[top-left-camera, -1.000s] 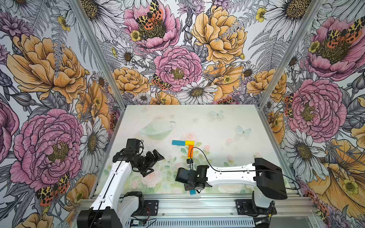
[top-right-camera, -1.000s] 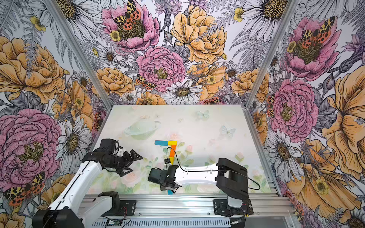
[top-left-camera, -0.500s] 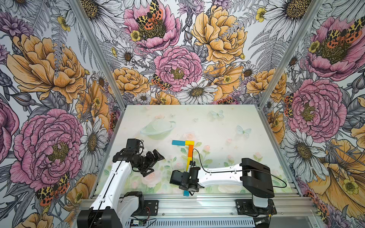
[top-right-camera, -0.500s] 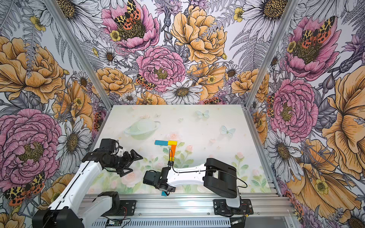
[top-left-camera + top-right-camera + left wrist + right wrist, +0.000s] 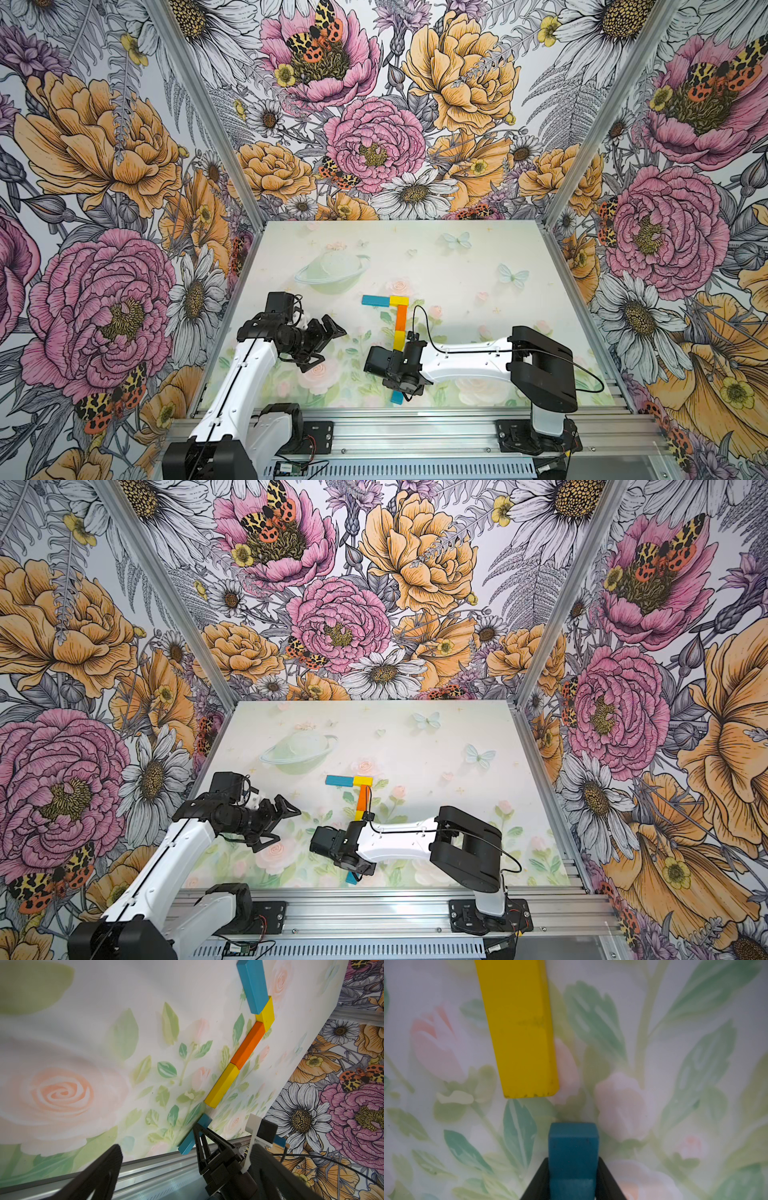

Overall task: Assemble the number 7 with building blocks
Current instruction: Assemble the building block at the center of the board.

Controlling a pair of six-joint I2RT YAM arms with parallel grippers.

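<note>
Far side open
You are getting bare mat (image 5: 469, 274) beyond the blocks (image 5: 401, 318); the right arm (image 5: 465, 361) is lying across the near strip over the blue block (image 5: 397, 397), the left gripper (image 5: 332, 345) hanging left.

Lab robot cell: aluminium-profile frame (image 5: 203, 108), printed floral wall panels (image 5: 374, 137), two arms (image 5: 245, 374) bolted to near rail (image 5: 415, 436), pastel-print counter (image 5: 415, 257).

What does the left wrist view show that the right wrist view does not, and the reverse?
Only the left wrist view: the top blue block, short yellow block, orange block and metal rail. Only the right wrist view: dark nicks along the end edge of the long yellow block. Both: that yellow block, a gap, then the lower blue block clamped in the right gripper.
</note>
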